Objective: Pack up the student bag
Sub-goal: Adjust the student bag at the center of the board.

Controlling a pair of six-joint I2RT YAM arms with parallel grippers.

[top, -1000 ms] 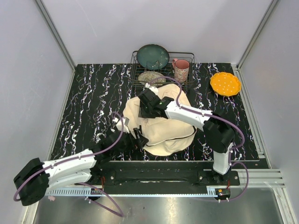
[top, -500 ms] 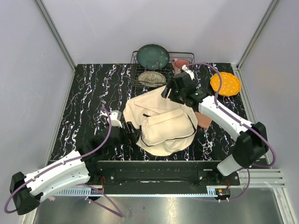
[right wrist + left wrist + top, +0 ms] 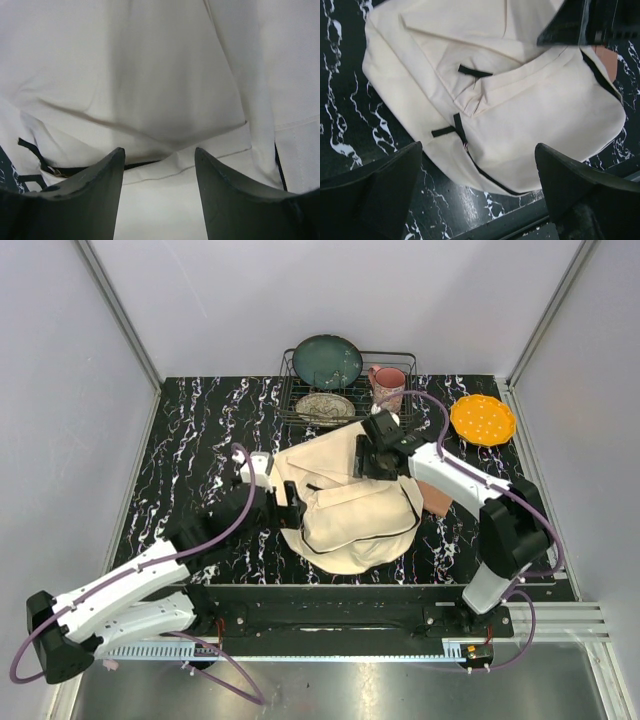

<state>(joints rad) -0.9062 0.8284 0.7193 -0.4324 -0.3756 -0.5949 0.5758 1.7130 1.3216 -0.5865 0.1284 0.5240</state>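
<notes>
A cream student bag (image 3: 350, 525) lies flat mid-tabletop (image 3: 200, 440), toward the near edge. The left gripper (image 3: 290, 502), fingers spread wide, hangs over the bag's left side. The right gripper (image 3: 159, 190), fingers apart and empty, hovers over its far part.

walls (image 3: 330, 300): plain pale grey, three sides
corner rails (image 3: 118, 315): bare aluminium
table (image 3: 200, 430): black marble pattern, white veins
light: soft, even

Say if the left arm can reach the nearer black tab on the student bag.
Probably yes: the left gripper hangs open over the student bag, its nearer black tab lies bare beneath, and the right gripper sits farther off.
</notes>
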